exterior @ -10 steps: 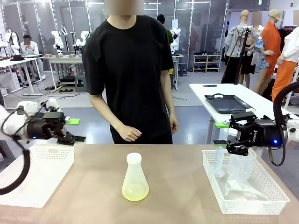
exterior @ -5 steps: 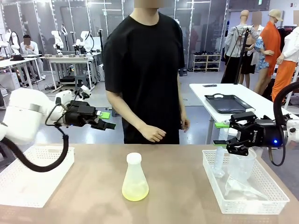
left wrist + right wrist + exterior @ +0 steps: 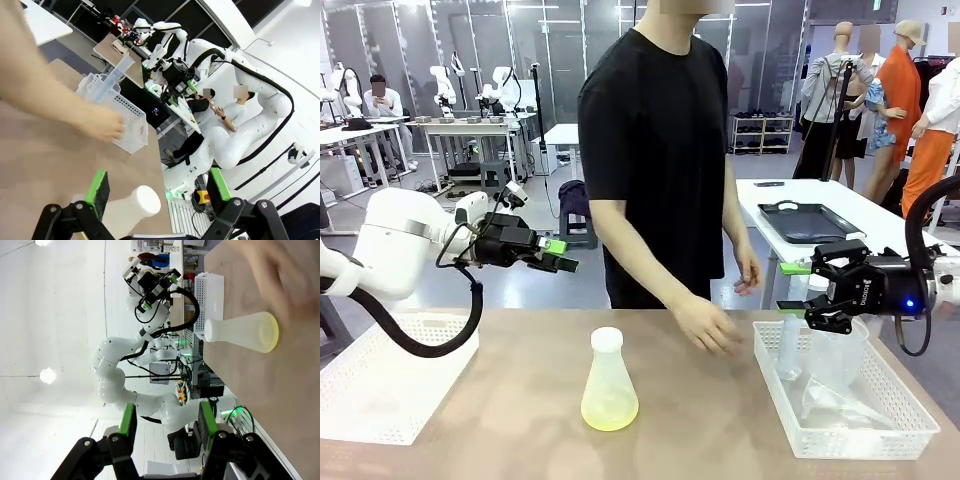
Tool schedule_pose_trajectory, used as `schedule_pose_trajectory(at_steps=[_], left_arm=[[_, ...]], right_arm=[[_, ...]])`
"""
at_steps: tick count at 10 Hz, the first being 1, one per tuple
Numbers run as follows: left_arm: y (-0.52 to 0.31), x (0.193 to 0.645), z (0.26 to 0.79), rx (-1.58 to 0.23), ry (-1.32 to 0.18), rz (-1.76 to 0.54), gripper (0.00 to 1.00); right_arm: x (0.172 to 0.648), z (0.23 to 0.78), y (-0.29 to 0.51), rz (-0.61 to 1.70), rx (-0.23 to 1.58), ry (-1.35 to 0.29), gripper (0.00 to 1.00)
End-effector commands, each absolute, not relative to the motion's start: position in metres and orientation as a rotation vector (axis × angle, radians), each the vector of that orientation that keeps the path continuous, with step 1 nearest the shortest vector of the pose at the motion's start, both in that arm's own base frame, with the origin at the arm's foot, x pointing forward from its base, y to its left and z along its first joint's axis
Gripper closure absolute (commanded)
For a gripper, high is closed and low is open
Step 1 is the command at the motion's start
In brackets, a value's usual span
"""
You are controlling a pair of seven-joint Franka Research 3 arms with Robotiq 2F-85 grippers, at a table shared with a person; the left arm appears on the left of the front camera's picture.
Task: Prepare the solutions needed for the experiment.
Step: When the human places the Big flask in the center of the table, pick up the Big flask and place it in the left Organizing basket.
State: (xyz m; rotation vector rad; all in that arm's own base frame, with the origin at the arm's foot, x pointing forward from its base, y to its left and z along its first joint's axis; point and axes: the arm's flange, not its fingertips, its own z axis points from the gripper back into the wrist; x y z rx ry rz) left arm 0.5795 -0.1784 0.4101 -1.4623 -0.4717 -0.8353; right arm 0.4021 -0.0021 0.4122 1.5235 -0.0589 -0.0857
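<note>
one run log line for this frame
left hand: open, raised | right hand: open, above basket | flask: capped, yellow liquid, mid-table | person's hand: near basket

Bright, even overhead lighting; soft shadows on the table (image 3: 520, 400); person's hand (image 3: 708, 328) motion-blurred; wrist views bend little at their edges.
</note>
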Motion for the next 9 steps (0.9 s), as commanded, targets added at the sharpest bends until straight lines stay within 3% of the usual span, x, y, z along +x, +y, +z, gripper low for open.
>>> schedule_pose_trajectory(at_steps=[1,6,9], left_arm=[[-0.176,0.569,0.415,-1.467,-0.464,-0.81,0.0],[-0.177,0.574,0.41,-1.463,-0.467,-0.829,0.0],[-0.209,0.644,0.398,-1.449,-0.626,-1.07,0.0]], right_arm=[[0.402,0.412,-0.002,-0.084,1.53,-0.06,0.37],[0.402,0.412,-0.002,-0.084,1.53,-0.06,0.37],[0.402,0.412,-0.002,-0.084,1.53,-0.06,0.37]])
